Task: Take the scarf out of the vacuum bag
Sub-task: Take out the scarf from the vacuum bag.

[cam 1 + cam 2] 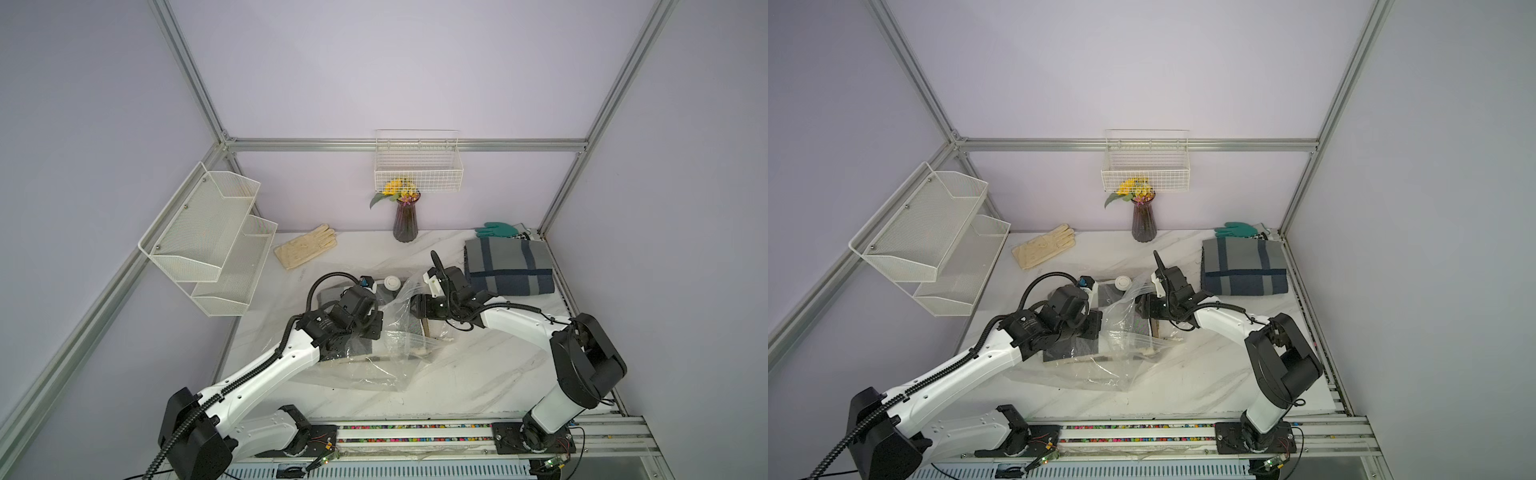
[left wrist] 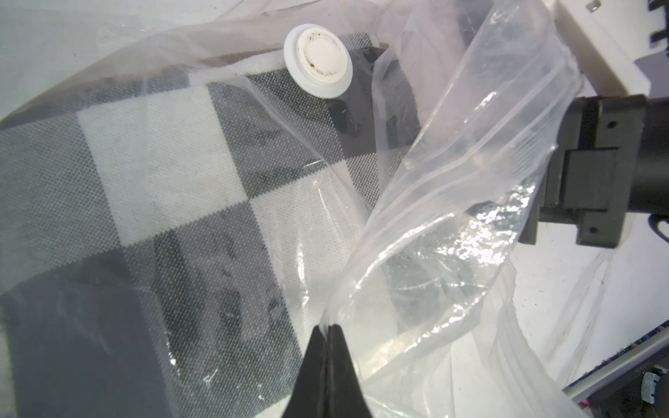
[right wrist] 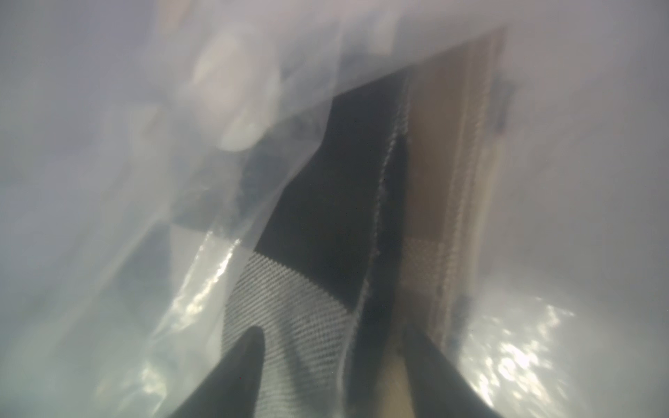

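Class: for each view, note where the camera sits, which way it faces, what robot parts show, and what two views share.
Top views: high at the front, facing down toward the back wall; left arm, right arm, table, bag.
Left wrist: on the left arm, facing along the left gripper, jaws shut on the bag; scarf, valve, right arm beyond.
Right wrist: on the right arm, facing along the right gripper, jaws open, into the bag at the scarf.
Shared: both wrist views show the scarf.
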Robot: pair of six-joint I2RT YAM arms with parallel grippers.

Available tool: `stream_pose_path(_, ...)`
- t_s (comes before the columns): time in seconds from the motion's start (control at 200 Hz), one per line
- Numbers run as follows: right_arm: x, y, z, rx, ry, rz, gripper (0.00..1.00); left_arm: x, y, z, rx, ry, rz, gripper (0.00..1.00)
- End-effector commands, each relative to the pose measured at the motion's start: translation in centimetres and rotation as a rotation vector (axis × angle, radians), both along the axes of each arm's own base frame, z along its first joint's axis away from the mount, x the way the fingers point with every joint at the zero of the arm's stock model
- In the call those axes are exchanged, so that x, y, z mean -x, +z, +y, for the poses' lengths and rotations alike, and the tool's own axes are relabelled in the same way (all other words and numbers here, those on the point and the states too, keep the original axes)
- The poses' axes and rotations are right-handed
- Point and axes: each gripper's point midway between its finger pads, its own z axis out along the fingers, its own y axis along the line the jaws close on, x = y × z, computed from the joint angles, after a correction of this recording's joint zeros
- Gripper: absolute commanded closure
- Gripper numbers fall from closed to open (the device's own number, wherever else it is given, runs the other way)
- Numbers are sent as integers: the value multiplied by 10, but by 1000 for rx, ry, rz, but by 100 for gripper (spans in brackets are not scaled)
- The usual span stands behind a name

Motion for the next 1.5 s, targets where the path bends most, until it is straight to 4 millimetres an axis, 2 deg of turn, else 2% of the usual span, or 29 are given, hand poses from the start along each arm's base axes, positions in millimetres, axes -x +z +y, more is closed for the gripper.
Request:
stream_pose_path(0.0,1,-8,-2,32,-13,20,34,-1,5,1,16,14,-23,100)
stream_pose_path(0.14,5,-14,4,13,13,47,34,-2,5,0,19,15,-24,100)
stream_pose_path(0.265,5,-9,9,-25,31,38,39,-2,3,1,15,16,-22,100)
stream_pose_path(0.41,2,9,9,-40,29,-19,41,-2,3,1,14,16,-21,100)
stream_pose_path(0.48,2,12,9,-33,37,-20,41,-2,2,1,13,16,-20,100)
stream_pose_path(0.62,7,8,20,-80,85,19,43,-2,1,0,12,15,-16,100)
stream_pose_path(0.83,12,22,33,-175,138,0,46,-3,3,0,13,15,-21,100)
stream_pose_path(0.94,11,14,32,-149,131,26,47,-4,2,-2,14,13,-18,100)
stream_pose_path(1.135,8,-13,22,-88,60,88,52,-4,5,-2,16,11,-25,100)
stream_pose_path(1.255,9,-17,24,-95,68,96,56,-3,5,-1,16,11,-27,100)
stream_pose_path(1.36,8,-3,28,-126,90,70,63,-2,6,0,18,14,-29,100)
stream_pose_path(1.495,7,29,32,-171,112,7,76,-2,6,1,18,15,-30,100)
